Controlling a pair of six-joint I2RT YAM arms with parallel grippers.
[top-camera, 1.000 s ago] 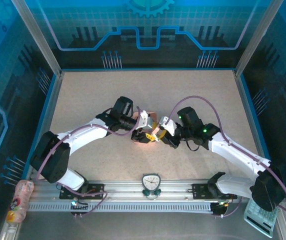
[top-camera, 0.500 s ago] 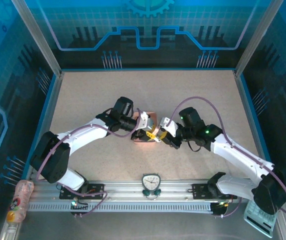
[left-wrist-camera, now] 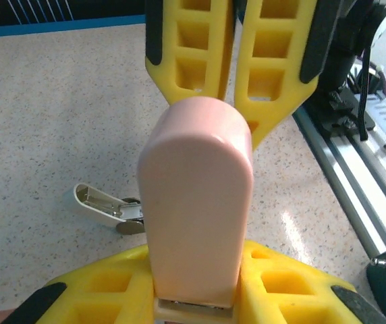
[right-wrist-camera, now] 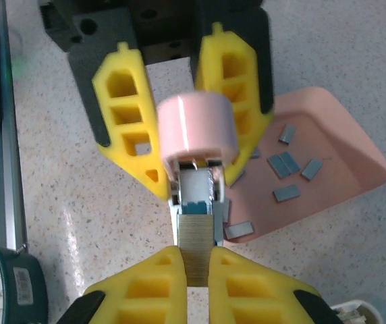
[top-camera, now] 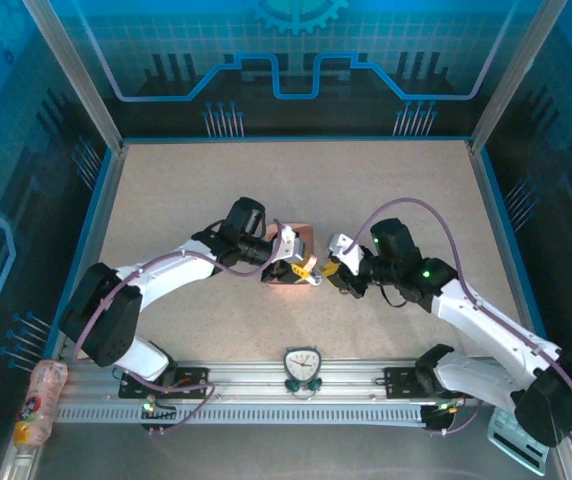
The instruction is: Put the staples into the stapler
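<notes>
Since a second ago the left gripper [left-wrist-camera: 196, 273] has narrowed onto the pink stapler [left-wrist-camera: 196, 196], and the right arm has drawn back a little while the right gripper [right-wrist-camera: 194, 264] stays at the stapler's open end. The right fingers [right-wrist-camera: 139, 297] are clenched on a strip of staples [right-wrist-camera: 194, 237], which juts forward from between their tips and meets the mouth of the magazine channel [right-wrist-camera: 196, 187]; whether it has entered the channel I cannot tell. The left fingers [right-wrist-camera: 129, 111] clamp the stapler's body from both sides, aiming it at the right gripper. Below those fingers sits the pink tray [right-wrist-camera: 345, 145] with loose staple strips [right-wrist-camera: 286, 164]. Beyond it, on the table [left-wrist-camera: 51, 115], a white stapler [left-wrist-camera: 102, 202] lies open. The likely failure is a slightly skewed strip jamming against the channel walls, then buckling, snapping or slipping from the pinch. A hard push could also twist the stapler in its grasp.
</notes>
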